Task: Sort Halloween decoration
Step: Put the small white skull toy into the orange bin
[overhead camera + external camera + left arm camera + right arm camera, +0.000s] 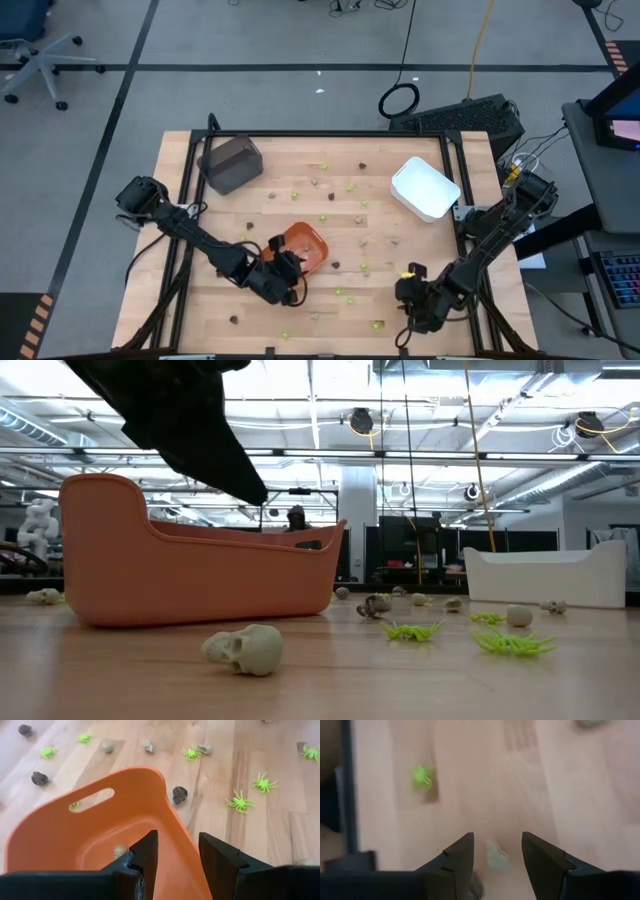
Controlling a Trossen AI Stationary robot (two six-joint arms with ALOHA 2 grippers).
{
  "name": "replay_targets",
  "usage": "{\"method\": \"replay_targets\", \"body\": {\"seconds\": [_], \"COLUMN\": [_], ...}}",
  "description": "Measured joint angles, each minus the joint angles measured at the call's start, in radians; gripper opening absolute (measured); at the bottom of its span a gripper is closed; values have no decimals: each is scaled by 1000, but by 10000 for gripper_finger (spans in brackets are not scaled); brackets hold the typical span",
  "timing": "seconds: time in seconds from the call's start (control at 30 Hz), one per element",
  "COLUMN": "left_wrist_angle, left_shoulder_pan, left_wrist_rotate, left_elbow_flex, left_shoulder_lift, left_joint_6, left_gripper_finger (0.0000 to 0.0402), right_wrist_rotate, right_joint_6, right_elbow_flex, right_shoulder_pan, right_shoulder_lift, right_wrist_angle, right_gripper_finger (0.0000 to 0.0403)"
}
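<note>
Wooden worktop point(300, 215) strewn with tiny decoration pieces point(239, 801); left gripper point(176, 852) over orange tray point(60, 840), fingers apart, empty; right gripper point(495, 851) apart above tan-grey piece point(495, 854).

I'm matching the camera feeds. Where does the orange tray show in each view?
High view: orange tray, lower centre, beside the left gripper.
Low view: fills the left.
Left wrist view: under that gripper, filling the lower left.
Right wrist view: not in it.
Shared landmark: wooden table.
</note>
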Motion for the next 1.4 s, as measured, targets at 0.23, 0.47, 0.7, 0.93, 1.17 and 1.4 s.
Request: {"method": "replay_targets", "body": {"seconds": [0.23, 0.47, 0.7, 0.93, 1.17, 1.4], "left_wrist_angle": [8, 7, 6, 7, 9, 8], "left_shoulder_pan": [1, 1, 10, 17, 16, 16], "left_wrist_rotate": [-12, -12, -12, -12, -12, -12], "left_elbow_flex": [0, 0, 0, 0, 0, 0], "left_shoulder_lift": [0, 0, 0, 0, 0, 0], "left_joint_6": [0, 0, 0, -1, 0, 3], "left_gripper_finger": [141, 141, 141, 141, 141, 141], "right_wrist_rotate": [25, 2, 2, 7, 3, 24], "right_joint_6": [20, 14, -3, 0, -12, -43], "right_elbow_flex": [-29, -52, -49, -50, -51, -52], "right_shoulder_pan": [12, 17, 25, 25, 24, 24], "right_shoulder_lift": [0, 56, 92, 94, 95, 96], "right_wrist_angle": [9, 76, 73, 55, 15, 18], "right_gripper_finger": [151, 151, 150, 115, 47, 8]}}
